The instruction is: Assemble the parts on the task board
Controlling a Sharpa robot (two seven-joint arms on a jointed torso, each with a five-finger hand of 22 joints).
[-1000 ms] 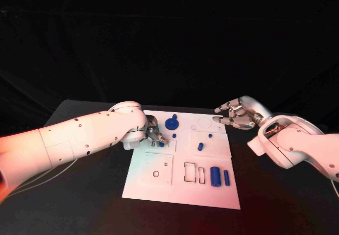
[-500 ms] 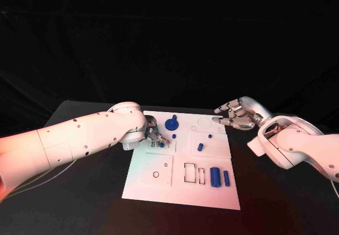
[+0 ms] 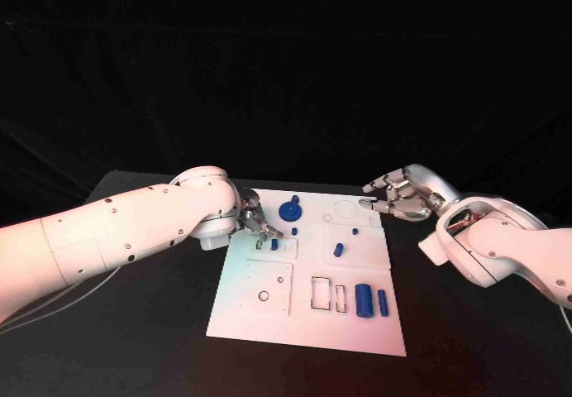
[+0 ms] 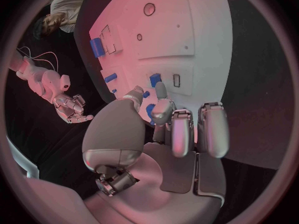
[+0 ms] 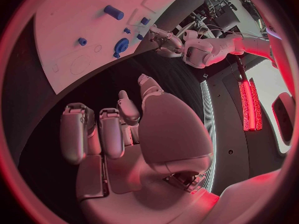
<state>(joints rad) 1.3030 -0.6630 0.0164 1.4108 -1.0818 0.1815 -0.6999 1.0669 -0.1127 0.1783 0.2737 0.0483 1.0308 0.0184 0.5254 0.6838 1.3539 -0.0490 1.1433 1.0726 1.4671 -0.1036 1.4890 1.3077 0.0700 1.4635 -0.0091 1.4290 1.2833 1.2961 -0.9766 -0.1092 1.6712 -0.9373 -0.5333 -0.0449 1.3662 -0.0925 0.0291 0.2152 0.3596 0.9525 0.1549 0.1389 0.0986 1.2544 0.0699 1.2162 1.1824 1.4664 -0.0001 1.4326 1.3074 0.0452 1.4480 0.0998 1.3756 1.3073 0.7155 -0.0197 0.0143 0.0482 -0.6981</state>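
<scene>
The white task board [image 3: 358, 331] lies in the middle of the table. My left hand [image 3: 250, 220] hovers over its far left part with nothing in its fingers. A small blue part [image 3: 273, 244] stands just in front of the fingertips, beside a small slot; in the left wrist view the same part [image 4: 154, 79] lies just beyond my thumb and forefinger. A blue gear-like part [image 3: 290, 210] sits right of the hand. My right hand [image 3: 399, 197] hangs over the board's far right corner, fingers loosely curved and holding nothing.
Two blue cylinders [image 3: 364, 298] lie side by side near the board's front right. A short blue part [image 3: 339, 247] and small pegs [image 3: 328, 217] sit mid-board. Square and round recesses [image 3: 267, 285] mark the front left. Black table surrounds the board.
My left hand has drawn back and up from the small blue part, which now stands free in front of the fingertips. The right hand has barely moved.
</scene>
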